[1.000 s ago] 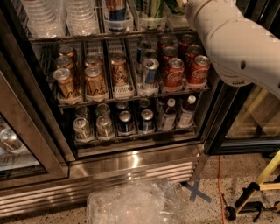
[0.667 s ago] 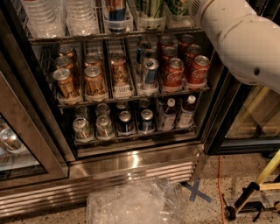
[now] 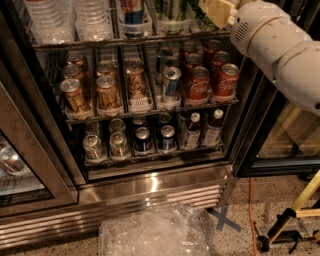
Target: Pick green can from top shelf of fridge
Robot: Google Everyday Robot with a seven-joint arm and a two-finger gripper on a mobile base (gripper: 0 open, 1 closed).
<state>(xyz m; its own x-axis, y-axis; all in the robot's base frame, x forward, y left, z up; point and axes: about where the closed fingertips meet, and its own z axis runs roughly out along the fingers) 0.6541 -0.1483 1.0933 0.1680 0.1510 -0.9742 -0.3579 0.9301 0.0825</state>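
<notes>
The fridge (image 3: 150, 187) stands open in front of me, with steel frame and louvred base. Its top shelf (image 3: 100, 43) runs along the upper edge of the view, with clear plastic holders. Only the lower part of the green can (image 3: 172, 9) shows, standing in a clear holder right of a blue can (image 3: 132, 7). My gripper (image 3: 218, 10) is at the top right, just right of the green can at top-shelf height, with only its cream end showing. The white arm (image 3: 280, 47) reaches in from the right.
Clear bottles (image 3: 65, 17) fill the left of the top shelf. The middle rack holds gold-brown cans (image 3: 107, 92) and red cola cans (image 3: 227, 80). The bottom rack holds cans and small bottles (image 3: 190, 132). A clear plastic bin (image 3: 155, 235) lies on the floor. A door frame (image 3: 30, 145) stands at left.
The white arm has drawn to the right and down a little. The gripper end stays near the top shelf.
</notes>
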